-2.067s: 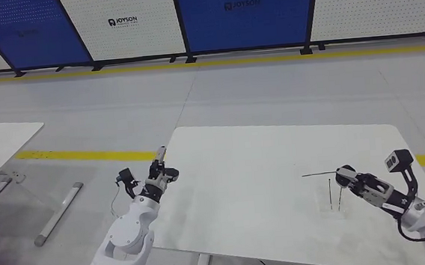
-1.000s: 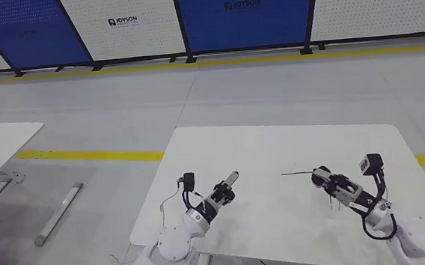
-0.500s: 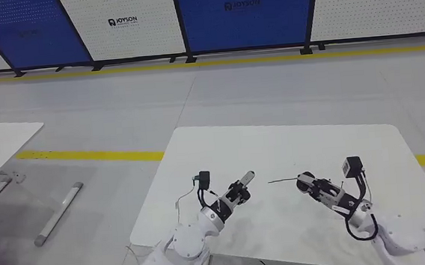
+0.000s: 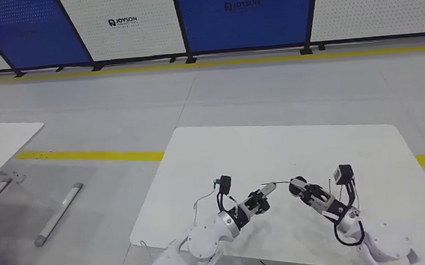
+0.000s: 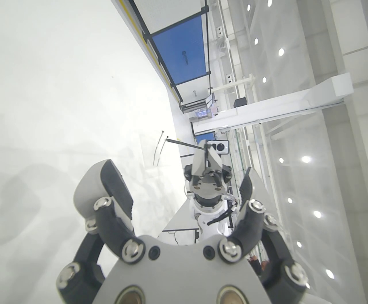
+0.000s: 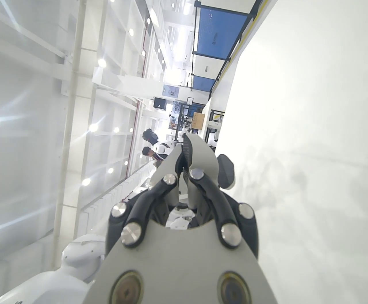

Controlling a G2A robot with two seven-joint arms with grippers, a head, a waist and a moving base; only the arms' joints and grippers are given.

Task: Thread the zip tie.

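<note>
The right gripper (image 4: 296,184) pinches the tie (image 5: 184,144), jaws closed; the left gripper (image 4: 263,194) faces it, jaws wide. It should close gently on the free end, keeping it level.

Showing off glossy white, rounded shells on the left arm (image 4: 202,242) and the right arm (image 4: 386,243), each carrying a small black camera block (image 4: 223,183) at the wrist. Trailing a thin pale grey cable (image 4: 200,201) beside the left wrist. Wearing pale grey finger bodies on the left tool (image 5: 179,172), backed by black linkages, ribbed black pads (image 5: 116,187) and bright silver screws (image 5: 132,251); repeating the same grey-and-black build on the right tool (image 6: 184,149).
</note>
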